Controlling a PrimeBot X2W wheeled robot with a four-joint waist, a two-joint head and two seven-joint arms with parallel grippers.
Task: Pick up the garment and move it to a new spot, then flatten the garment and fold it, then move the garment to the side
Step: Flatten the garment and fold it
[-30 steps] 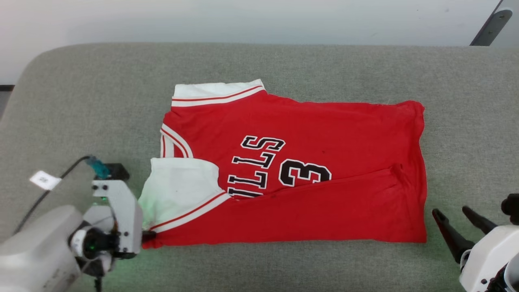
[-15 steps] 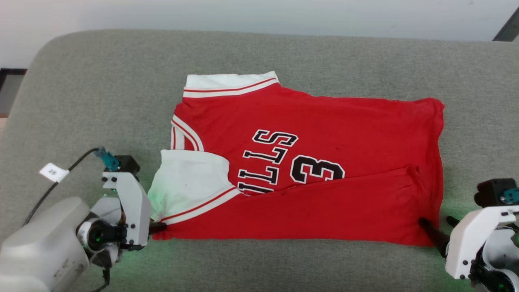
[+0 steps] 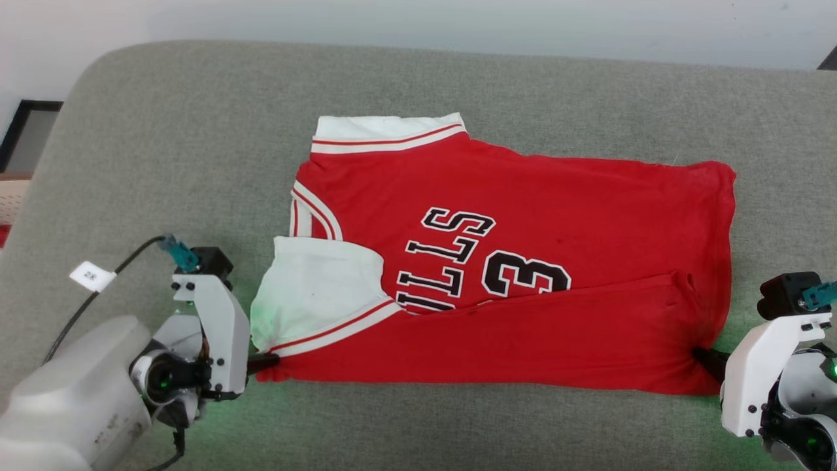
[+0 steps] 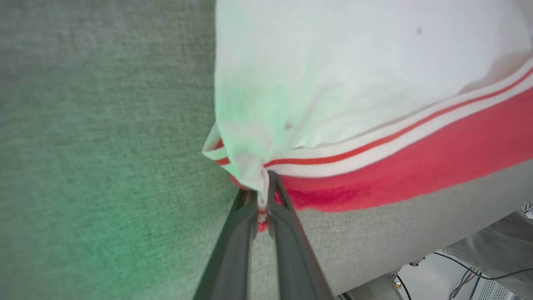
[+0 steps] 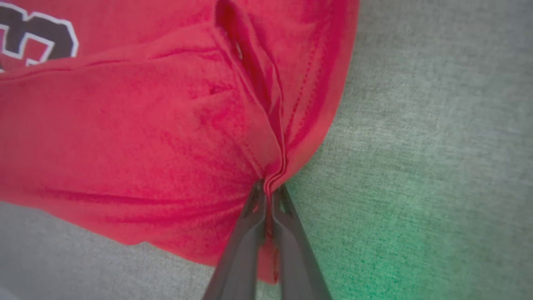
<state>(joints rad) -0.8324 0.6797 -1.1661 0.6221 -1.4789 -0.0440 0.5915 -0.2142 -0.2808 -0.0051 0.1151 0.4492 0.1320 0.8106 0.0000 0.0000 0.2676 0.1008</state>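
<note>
Garment (image 3: 556, 196) — one — pinched by left hand (image 4: 263, 188) and right hand (image 5: 270, 187) at near corners.

Left end effector (image 4: 263, 189) and right end effector (image 5: 269, 191) both clamped tight.

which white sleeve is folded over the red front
The near sleeve, by the left gripper, lies over the garment's red body; the far sleeve sticks out flat.

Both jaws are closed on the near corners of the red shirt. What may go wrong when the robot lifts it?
1. The left jaws pinch only the very tip of the garment below its white sleeve; that tip may slip out.
2. The right jaws hold several bunched layers at the hem corner; one layer may escape, leaving a crooked fold.
</note>
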